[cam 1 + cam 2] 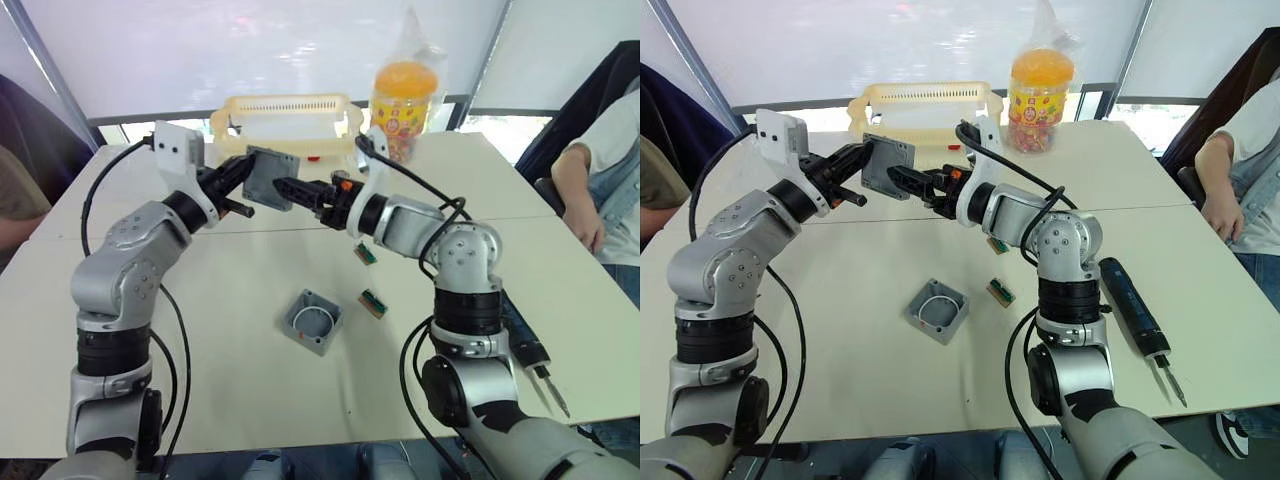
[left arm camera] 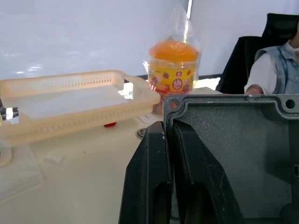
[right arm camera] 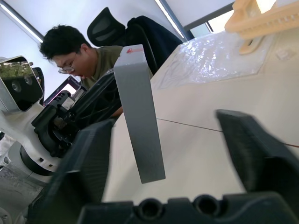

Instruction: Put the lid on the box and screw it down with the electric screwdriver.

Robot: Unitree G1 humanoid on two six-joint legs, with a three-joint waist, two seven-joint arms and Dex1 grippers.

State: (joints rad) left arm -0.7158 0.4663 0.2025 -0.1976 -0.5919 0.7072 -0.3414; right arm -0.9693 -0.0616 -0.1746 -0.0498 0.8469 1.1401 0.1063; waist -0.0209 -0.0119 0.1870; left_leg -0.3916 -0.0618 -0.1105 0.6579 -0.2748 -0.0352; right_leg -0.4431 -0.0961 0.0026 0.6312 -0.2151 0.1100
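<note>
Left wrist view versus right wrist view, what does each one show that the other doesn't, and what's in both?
Left wrist view alone: the orange snack jar and the lid's ribbed inner face, clamped in the left pincer. Right wrist view alone: the open right pincer straddling the lid's edge, and a person with glasses. Shared: lid, cream basket, white table.

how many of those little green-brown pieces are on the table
2. One green-brown piece lies just under the right arm's forearm, partly hidden by it; the other lies on the table right of the box. More could be hidden behind the arms.
</note>
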